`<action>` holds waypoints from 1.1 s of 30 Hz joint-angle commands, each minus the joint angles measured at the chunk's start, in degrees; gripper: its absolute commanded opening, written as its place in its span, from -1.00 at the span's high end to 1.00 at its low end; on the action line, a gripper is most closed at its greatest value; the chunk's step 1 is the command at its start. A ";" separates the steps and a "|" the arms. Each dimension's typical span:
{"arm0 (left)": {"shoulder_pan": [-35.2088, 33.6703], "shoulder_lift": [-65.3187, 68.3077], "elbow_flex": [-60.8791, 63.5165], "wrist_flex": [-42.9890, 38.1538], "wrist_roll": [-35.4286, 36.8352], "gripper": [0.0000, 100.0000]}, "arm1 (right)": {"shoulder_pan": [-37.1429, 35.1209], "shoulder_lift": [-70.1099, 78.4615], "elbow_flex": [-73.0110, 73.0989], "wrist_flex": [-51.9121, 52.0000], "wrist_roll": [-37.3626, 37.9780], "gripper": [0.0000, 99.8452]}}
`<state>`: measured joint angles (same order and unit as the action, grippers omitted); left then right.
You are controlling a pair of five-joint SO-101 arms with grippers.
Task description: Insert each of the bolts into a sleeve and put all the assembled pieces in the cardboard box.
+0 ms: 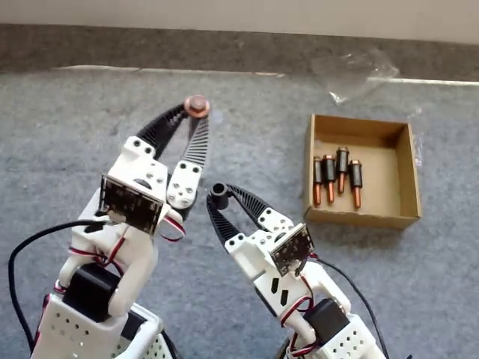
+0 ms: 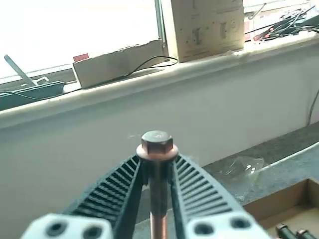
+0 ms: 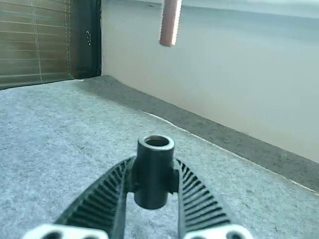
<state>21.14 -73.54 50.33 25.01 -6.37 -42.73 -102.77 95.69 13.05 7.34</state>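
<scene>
Two arms: they sit side by side at the near edge of the grey table (image 1: 75,134) and point away toward the far wall.
Right claw (image 1: 219,196): it is the nearer one. It is squeezed onto the sleeve (image 1: 219,193), with one finger on each side.
Sleeve: it is short and black. It stands upright in the right claw, and its round hole faces up.
Left claw (image 1: 196,112): it is a bit farther away, to the left of the right claw. It is pinched tight on the bolt (image 1: 197,106), just under the head.
Bolt: it is copper coloured and stands upright with the head on top. The long part hangs down between the fingers of the left claw. In the right wrist view its bottom end hangs higher than the sleeve and farther off. The two do not touch.
Cardboard box (image 1: 359,217): it sits on the table to the right of both claws, well apart from them. Its top is open.
Four finished pieces (image 1: 342,170): they lie side by side inside the cardboard box. Each one is a copper bolt with a black sleeve near its head. The heads point to the far side.
Plastic bag (image 1: 355,75): it is clear and crumpled. It lies on the table behind the box, near the far edge.
Wall (image 2: 60,159): it is pale and stands past the table.
Ledge (image 2: 224,59): it runs along the top of the wall, with some boxes and cables on it.
</scene>
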 commanded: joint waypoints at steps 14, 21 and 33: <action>4.44 -1.10 0.48 -0.79 20.31 0.99 | 1.10 -0.31 6.20 0.31 0.70 0.99; 4.44 -1.19 0.31 4.22 22.24 0.99 | 1.10 -0.31 6.20 0.31 0.70 0.99; 4.97 -12.26 2.77 8.88 22.15 0.99 | 1.10 -0.22 6.20 0.31 0.70 0.99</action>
<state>25.19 -80.75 51.56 33.89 14.46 -42.73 -102.77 95.69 13.05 7.34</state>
